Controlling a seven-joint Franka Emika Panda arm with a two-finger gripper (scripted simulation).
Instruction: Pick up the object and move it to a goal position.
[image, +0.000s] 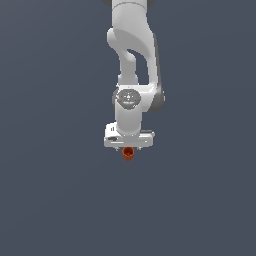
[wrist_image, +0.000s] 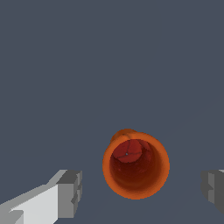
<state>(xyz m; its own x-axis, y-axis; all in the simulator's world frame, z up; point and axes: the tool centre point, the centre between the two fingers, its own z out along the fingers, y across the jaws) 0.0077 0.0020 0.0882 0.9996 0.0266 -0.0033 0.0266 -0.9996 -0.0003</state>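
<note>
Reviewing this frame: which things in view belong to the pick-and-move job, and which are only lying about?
Belongs to the job:
- orange-red cup, upright, mouth facing the wrist camera
- claw, open, fingers either side of the cup, not touching it

Lying about:
- nothing else visible, only the plain grey surface

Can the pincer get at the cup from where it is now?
Probably yes. In the wrist view the cup sits upright between the pincer's open fingers, with a clear gap on each side and nothing else near it.
</note>
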